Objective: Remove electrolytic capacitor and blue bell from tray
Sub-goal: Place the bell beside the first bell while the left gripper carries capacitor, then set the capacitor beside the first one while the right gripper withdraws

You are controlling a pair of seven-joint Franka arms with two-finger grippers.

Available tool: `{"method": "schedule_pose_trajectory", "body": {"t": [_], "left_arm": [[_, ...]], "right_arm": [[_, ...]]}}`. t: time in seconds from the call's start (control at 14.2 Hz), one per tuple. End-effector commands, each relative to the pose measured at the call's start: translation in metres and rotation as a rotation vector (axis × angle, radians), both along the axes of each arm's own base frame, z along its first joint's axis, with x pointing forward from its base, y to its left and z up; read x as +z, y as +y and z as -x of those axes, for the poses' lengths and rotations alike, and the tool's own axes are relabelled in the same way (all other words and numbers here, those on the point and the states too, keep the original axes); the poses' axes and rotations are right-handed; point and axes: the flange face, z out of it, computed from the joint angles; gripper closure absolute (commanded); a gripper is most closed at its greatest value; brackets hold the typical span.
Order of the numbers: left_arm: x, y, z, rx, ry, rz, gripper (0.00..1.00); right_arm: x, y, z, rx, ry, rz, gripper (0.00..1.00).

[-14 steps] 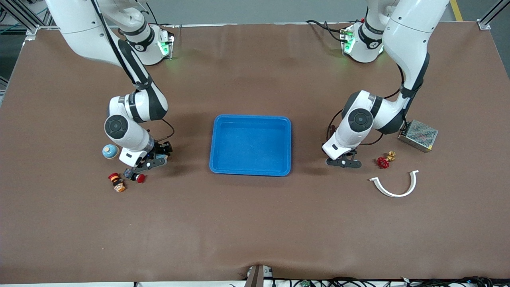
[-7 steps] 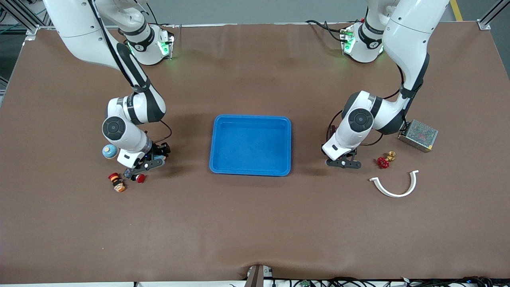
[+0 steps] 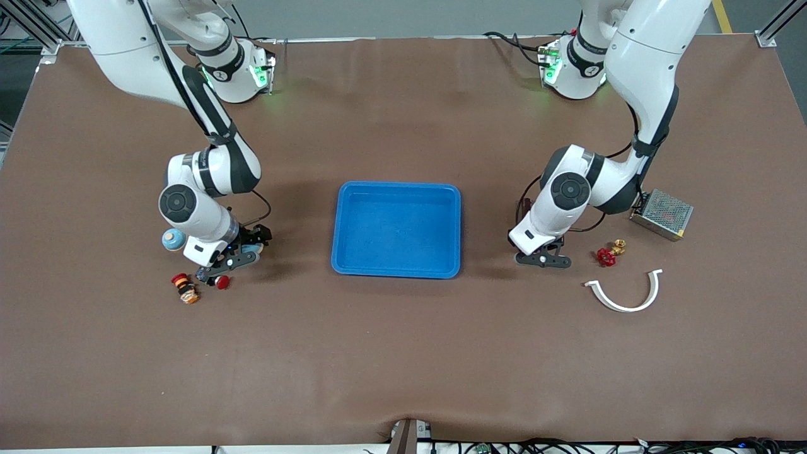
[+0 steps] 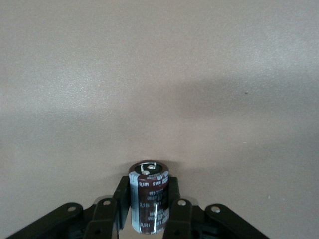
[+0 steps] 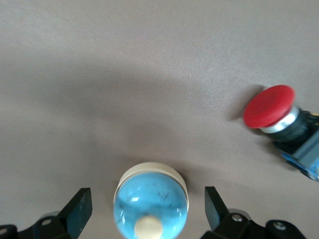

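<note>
The capacitor (image 4: 148, 199) is a dark brown cylinder with white print, and its terminal end shows. My left gripper (image 4: 148, 194) is shut on its sides. In the front view that gripper (image 3: 543, 258) sits low beside the blue tray (image 3: 397, 230), toward the left arm's end, and hides the capacitor. The bell (image 5: 151, 209) is a blue dome with a cream rim and button. It lies between the wide-open fingers of my right gripper (image 5: 147, 201), touching neither. In the front view the right gripper (image 3: 230, 261) is low on the tray's right-arm side and covers the bell.
A red push button (image 5: 269, 105) lies close to the right gripper, also seen at button (image 3: 222, 282). A blue ball-like thing (image 3: 173, 239) and an orange-red part (image 3: 185, 289) are nearby. Near the left arm are a red valve handle (image 3: 606, 256), a white curved strip (image 3: 624, 293) and a mesh box (image 3: 662, 214).
My right gripper's fingers have spread from partly open to wide open, and that arm has drifted slightly toward its own end of the table. The left arm has not moved.
</note>
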Motion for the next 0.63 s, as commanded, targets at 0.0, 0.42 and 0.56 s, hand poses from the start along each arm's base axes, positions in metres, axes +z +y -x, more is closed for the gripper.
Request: {"method": "schedule_pose_trajectory", "body": {"t": [0.0, 0.42, 0.56], "left_arm": [[-0.010, -0.006, -0.005, -0.008, -0.009, -0.003, 1.00], [-0.010, -0.007, -0.004, 0.037, -0.007, 0.001, 0.00], [-0.009, -0.008, -0.004, 0.061, -0.009, 0.002, 0.00]], "right_arm": [[0.058, 0.001, 0.007, -0.033, 0.014, -0.003, 0.00], [0.196, -0.025, 0.031, -0.118, -0.011, -0.014, 0.00], [0.237, -0.047, 0.041, -0.152, -0.045, -0.013, 0.00]]}}
